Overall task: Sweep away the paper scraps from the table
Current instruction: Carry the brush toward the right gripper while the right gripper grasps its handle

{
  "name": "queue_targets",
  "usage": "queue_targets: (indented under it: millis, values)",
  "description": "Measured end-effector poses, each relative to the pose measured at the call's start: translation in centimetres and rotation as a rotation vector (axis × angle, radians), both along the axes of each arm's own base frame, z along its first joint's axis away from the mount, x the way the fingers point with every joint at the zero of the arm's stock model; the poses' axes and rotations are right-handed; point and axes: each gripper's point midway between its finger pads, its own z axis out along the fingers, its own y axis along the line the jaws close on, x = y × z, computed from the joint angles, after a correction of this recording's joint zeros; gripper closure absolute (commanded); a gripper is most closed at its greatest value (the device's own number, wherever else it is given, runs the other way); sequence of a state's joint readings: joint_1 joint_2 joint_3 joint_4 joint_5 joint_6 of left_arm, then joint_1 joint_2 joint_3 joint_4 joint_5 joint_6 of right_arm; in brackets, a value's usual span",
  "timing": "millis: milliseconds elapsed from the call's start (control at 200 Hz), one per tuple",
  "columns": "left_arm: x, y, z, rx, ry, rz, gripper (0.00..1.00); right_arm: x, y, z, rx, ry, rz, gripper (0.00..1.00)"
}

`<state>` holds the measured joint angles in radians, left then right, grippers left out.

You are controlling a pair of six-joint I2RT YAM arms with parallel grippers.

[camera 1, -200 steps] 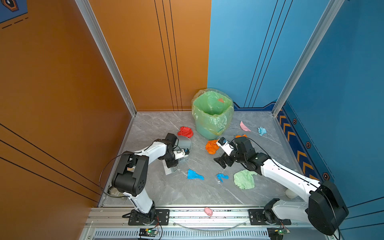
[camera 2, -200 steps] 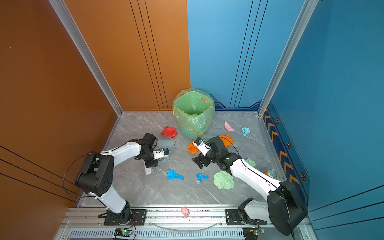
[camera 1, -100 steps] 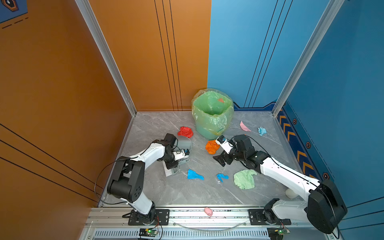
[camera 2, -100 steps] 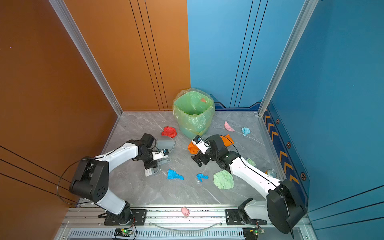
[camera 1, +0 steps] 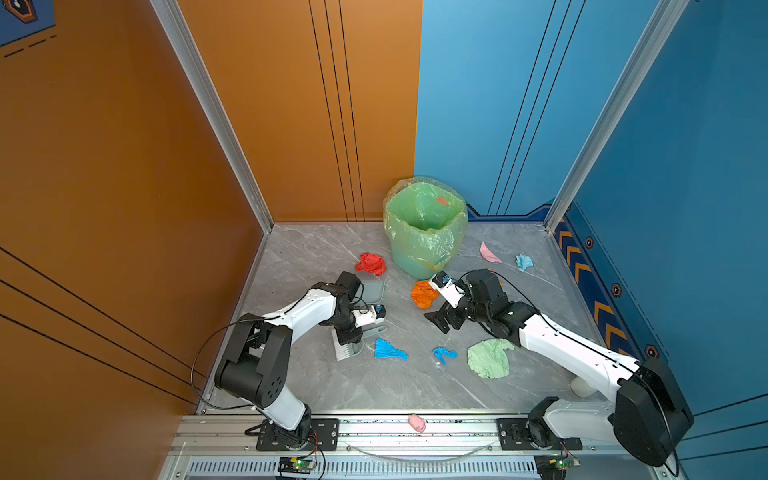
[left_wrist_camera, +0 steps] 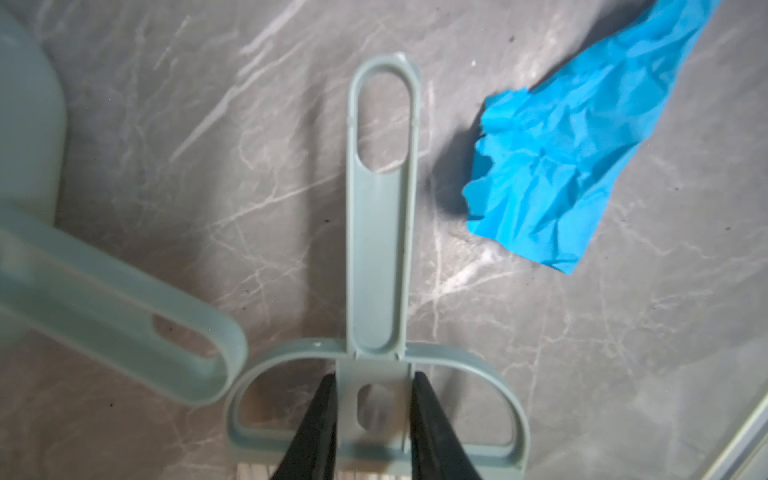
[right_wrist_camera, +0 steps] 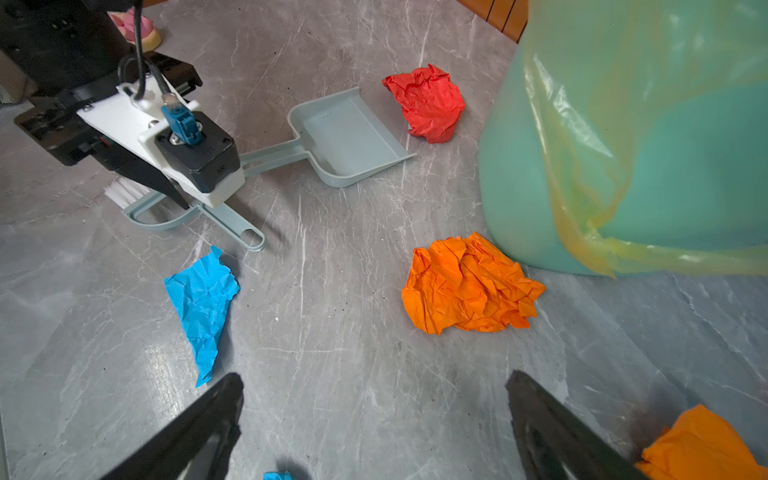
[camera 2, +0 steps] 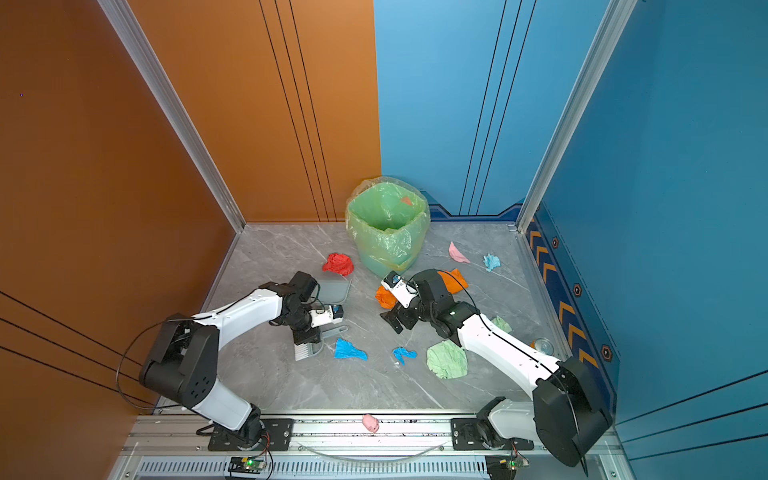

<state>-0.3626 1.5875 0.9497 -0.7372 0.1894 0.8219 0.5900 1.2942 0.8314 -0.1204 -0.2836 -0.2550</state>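
Paper scraps [right_wrist_camera: 469, 286]: feather-light and crumply, probably best nudged low by bristles [right_wrist_camera: 122, 192]. Brush [left_wrist_camera: 378, 249] is clamped in left jaws; right jaws are spread.

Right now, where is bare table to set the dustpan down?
Widest bare patch: the table strip between the large blue scrap and the front rail. Also the far-left corner behind the red scrap. Crowded: mid-table, among brush, orange scrap, bin and the open right tool.

Lighting: bright, even, from overhead. The paper scraps [right_wrist_camera: 469, 286] cast short soft shadows on the table [right_wrist_camera: 332, 353], which shows faint glare. The 2 top views are sharp; in the left wrist view the dustpan handle [left_wrist_camera: 104, 307] is blurred.
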Motion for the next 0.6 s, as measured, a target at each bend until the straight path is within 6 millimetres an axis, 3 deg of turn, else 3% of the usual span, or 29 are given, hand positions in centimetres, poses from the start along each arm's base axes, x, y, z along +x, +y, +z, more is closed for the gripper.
queue_targets:
  millis: [260, 601]
  values:
    - [-1.4, -1.2, 1.2, -0.050, 0.032, -0.005, 1.00, -0.4, 0.8, 0.9, 0.023, 0.006, 0.052, 0.00]
    - [-2.3, -3.3, 6.1, -0.184, -0.040, -0.033, 1.00, -2.0, 3.5, 2.1, 0.100, 0.076, 0.216, 0.00]
